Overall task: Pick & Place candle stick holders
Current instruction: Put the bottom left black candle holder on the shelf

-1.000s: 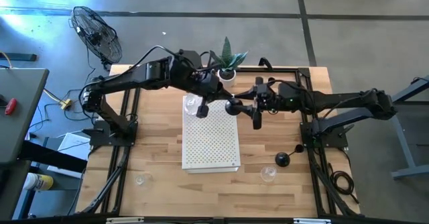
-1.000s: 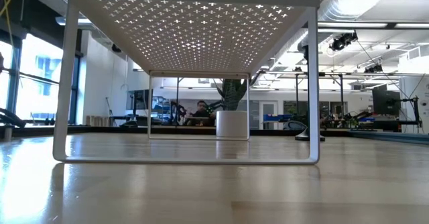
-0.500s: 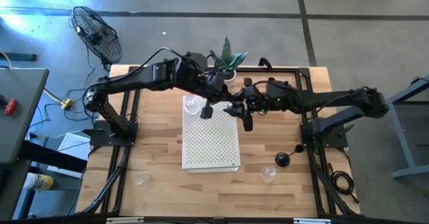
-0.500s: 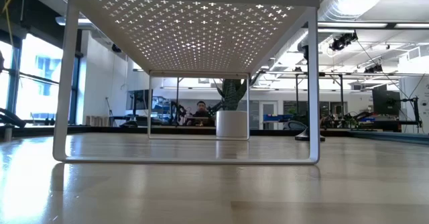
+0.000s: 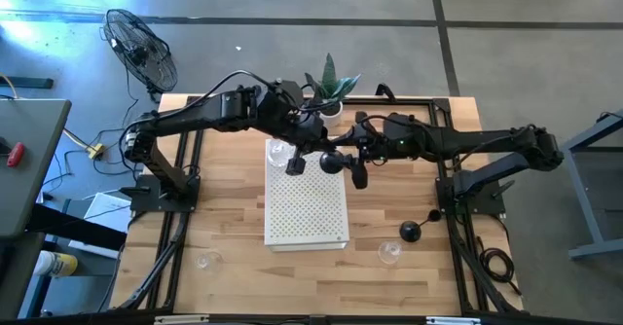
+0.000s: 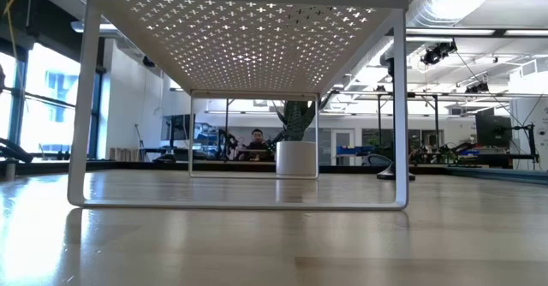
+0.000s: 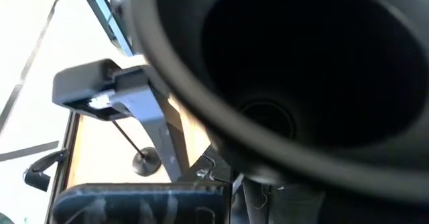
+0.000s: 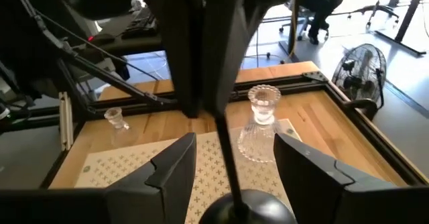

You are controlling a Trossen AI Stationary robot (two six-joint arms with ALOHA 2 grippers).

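Black candle stick holder (image 5: 331,162), round glossy domed base on a thin straight stem, hangs over the far end of the white perforated stand (image 5: 307,213), between my two claws. My left claw (image 5: 302,160) is pinched tight on the stem. My right claw (image 8: 234,174) is half open, one dark finger (image 8: 171,174) on either side of the dome; I cannot tell whether they touch it. Just beyond, a ribbed clear glass holder (image 8: 260,120) stands on the stand's cross-punched metal top. Another black holder (image 5: 411,231) and a second glass holder (image 5: 389,252) sit on the pale wooden table (image 5: 234,267) near my right arm's base
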